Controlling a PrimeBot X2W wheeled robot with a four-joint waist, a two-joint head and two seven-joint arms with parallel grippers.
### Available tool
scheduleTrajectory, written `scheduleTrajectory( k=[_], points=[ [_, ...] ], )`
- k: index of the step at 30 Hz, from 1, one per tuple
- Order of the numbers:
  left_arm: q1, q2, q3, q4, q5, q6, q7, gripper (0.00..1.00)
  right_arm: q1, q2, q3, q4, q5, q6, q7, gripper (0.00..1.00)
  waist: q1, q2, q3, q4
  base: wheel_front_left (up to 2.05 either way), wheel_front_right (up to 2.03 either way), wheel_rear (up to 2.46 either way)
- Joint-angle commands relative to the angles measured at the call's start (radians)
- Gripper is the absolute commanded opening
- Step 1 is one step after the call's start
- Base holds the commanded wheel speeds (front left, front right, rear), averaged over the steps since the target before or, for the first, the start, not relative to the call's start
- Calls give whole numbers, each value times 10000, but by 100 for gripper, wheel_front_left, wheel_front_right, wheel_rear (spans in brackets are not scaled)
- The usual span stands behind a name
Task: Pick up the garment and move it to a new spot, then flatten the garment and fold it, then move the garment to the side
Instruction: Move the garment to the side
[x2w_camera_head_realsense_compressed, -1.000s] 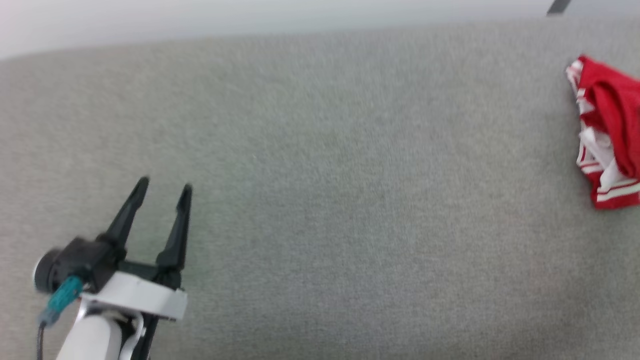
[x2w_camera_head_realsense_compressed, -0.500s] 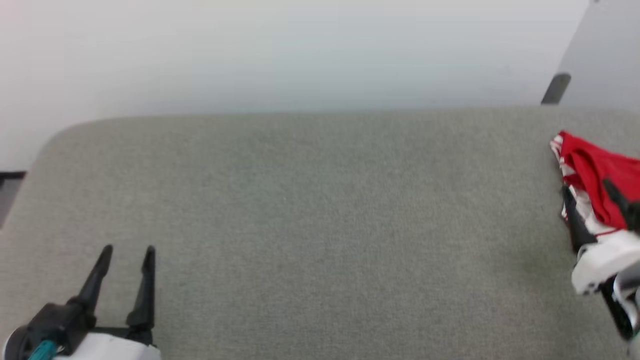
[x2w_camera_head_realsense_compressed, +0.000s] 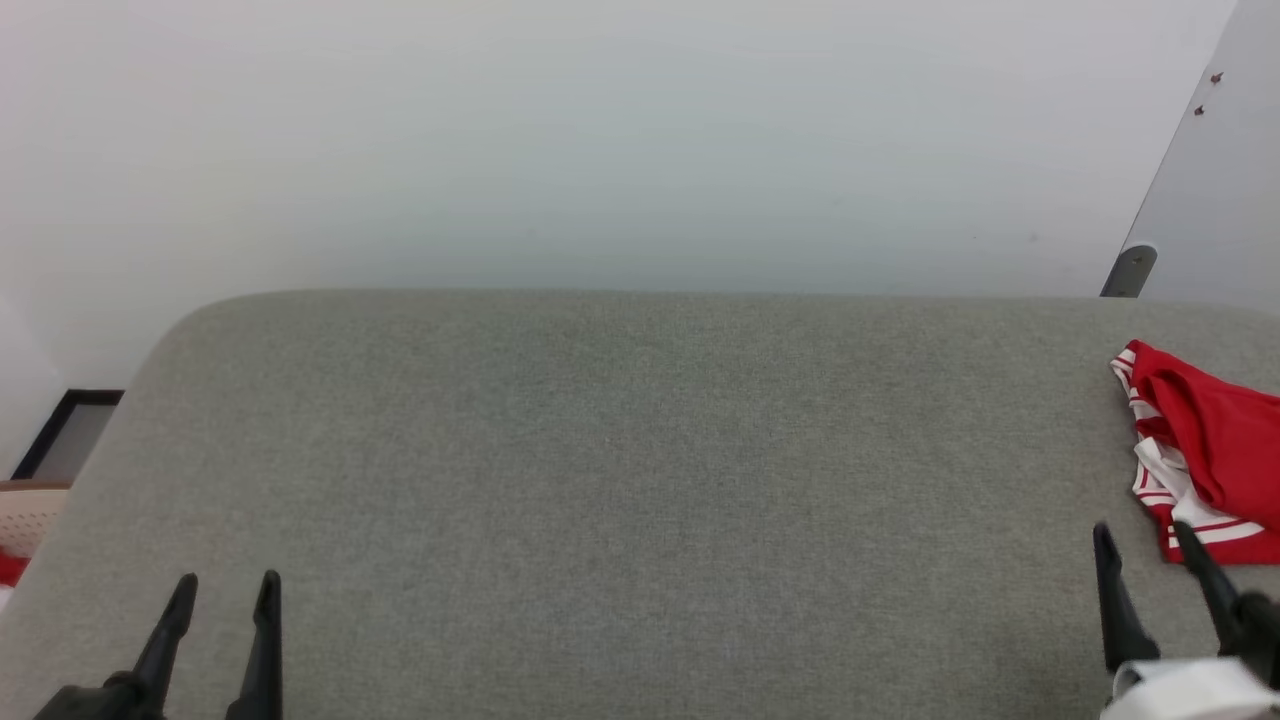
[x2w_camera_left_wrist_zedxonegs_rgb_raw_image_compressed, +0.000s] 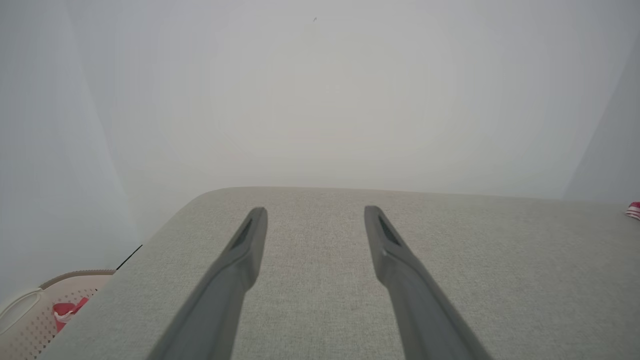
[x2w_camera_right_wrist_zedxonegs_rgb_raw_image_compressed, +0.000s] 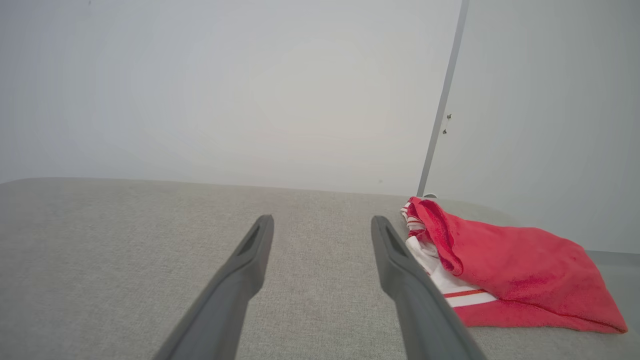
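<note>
Crumpled red knit garment (x2w_camera_head_realsense_compressed: 1210, 450), white striped trim, lay at right end of grey felt-like, round-cornered surface (x2w_camera_head_realsense_compressed: 640, 480). Left jaws, right jaws wide apart, empty; right near garment. Camera had tilted up: more wall (x2w_camera_head_realsense_compressed: 640, 150).

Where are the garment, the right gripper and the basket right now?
garment (x2w_camera_right_wrist_zedxonegs_rgb_raw_image_compressed: 505, 260), right wrist view, on its red body fabric.
right gripper (x2w_camera_head_realsense_compressed: 1141, 530), head view, midway between its open fingertips.
basket (x2w_camera_left_wrist_zedxonegs_rgb_raw_image_compressed: 75, 273), left wrist view, on its pale rim.

The garment (x2w_camera_head_realsense_compressed: 1215, 450) lies crumpled on the grey surface (x2w_camera_head_realsense_compressed: 620, 480) beside the right hand (x2w_camera_head_realsense_compressed: 1141, 532).
</note>
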Motion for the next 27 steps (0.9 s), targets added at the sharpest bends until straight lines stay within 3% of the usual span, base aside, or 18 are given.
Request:
scheduleTrajectory(
  k=[1, 12, 27],
  points=[
    [101, 52, 34, 26, -72, 25, 11, 100, 222, 97, -78, -139, -97, -12, -39, 100, 0, -1, -35, 3, 0, 0, 0],
    [211, 229, 32, -79, -236, 25, 11, 100, 1507, 943, -72, -1187, -297, -12, -39, 100, 0, -1, -132, -256, 0, 0, 0],
    [189, 439, -265, 88, -614, 25, 12, 100, 1710, 1140, 119, -1411, -313, -12, -39, 100, 0, -1, -84, -466, 0, 0, 0]
  ],
)
